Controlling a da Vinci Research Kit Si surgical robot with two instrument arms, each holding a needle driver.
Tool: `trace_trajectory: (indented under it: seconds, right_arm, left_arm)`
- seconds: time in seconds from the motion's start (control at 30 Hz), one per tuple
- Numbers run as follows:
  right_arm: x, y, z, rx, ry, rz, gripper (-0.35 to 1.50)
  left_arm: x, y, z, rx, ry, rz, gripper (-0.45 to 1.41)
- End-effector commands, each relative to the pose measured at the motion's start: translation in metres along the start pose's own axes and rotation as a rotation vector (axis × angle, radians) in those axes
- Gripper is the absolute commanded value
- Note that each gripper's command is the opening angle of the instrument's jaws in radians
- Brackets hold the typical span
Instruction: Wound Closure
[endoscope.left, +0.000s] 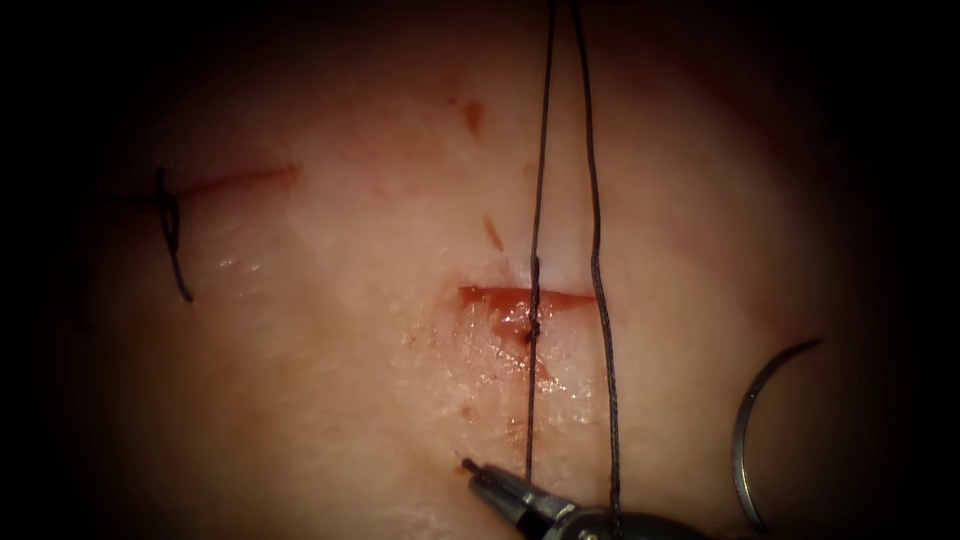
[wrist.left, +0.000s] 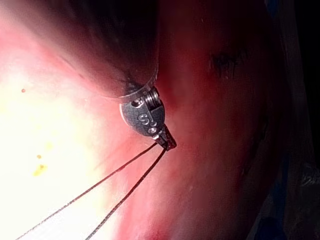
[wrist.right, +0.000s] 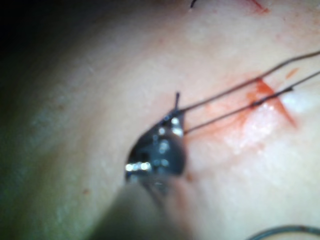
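Right gripper (endoscope.left: 480, 478) on thread (endoscope.left: 537, 230), needle (endoscope.left: 752, 430) aside

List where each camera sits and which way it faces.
Endoscope: above and in front, facing the cut; right tool shut on thread; needle lies free on the tissue, right of the cut.
Left wrist: on the left arm, looks along it at left tool, shut on two thread strands.
Right wrist: on the right arm, looks along it at its own jaws.
Shared: endoscope and right wrist both show right tool, cut, thread.
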Motion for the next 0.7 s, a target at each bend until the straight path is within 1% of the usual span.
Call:
trace_trajectory:
  seconds: [0.03,0.13,0.27,0.37,0.6,0.63,0.67,0.7]
  right_arm:
    - [-0.0004,-0.0012,0.0006,0.017,-0.002,-0.001,-0.35]
    - [-0.0003,-0.0013,0.0007,0.008,-0.002,-0.006,-0.35]
    - [-0.0002,-0.0005,0.0008,-0.016,0.003,0.009,-0.35]
    - [-0.0003,0.0002,0.0009,-0.029,0.011,0.023,-0.35]
    - [0.0,0.0004,0.0014,-0.045,0.05,0.025,-0.35]
    - [0.0001,0.0004,0.0016,-0.048,0.065,0.026,-0.28]
    - [0.0001,0.0004,0.0016,-0.048,0.065,0.026,-0.28]
    - [0.0002,0.0004,0.0017,-0.052,0.066,0.032,0.1]
  left_arm:
    - [-0.0002,-0.0001,0.0008,0.003,-0.002,-0.001,-0.45]
    - [-0.0002,0.0003,0.0011,0.001,0.002,0.001,-0.45]
    - [-0.0002,0.0022,0.0006,-0.018,0.012,0.01,-0.45]
    - [0.0001,0.0035,-0.0005,-0.033,0.025,0.017,-0.45]
    - [0.0014,0.005,-0.0032,-0.073,0.055,-0.017,-0.45]
    - [0.0018,0.0056,-0.0038,-0.086,0.068,-0.03,-0.45]
    - [0.0018,0.0056,-0.0038,-0.086,0.068,-0.03,-0.45]
    - [0.0023,0.0064,-0.0044,-0.106,0.087,-0.048,-0.45]
